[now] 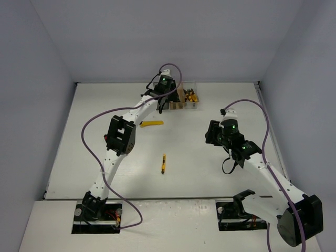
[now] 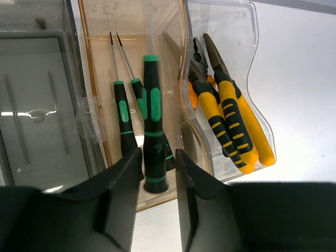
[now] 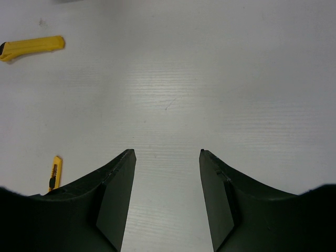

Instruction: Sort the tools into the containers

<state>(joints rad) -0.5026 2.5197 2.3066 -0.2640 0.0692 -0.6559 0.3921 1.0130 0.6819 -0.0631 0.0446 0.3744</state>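
Three bins stand in a row at the back: smoky grey [image 2: 42,105], orange-tinted [image 2: 131,31] and clear [image 2: 247,63]. Two black-green screwdrivers lie in the orange bin; a third, just let go, is blurred and still falling in just beyond my left gripper [image 2: 157,155], whose jaws stand slightly apart around its end with a gap showing. Yellow and orange pliers [image 2: 231,115] lie in the clear bin [image 1: 193,97]. My left gripper [image 1: 167,97] hovers over the bins. A yellow utility knife [image 1: 151,124] and a small yellow tool [image 1: 164,164] lie on the table. My right gripper [image 1: 212,134] is open and empty.
The right wrist view shows my right gripper [image 3: 167,152] over bare white table, with the utility knife [image 3: 32,47] far left and the small yellow tool [image 3: 54,172] near its left finger. Grey walls close in the table at the back and sides.
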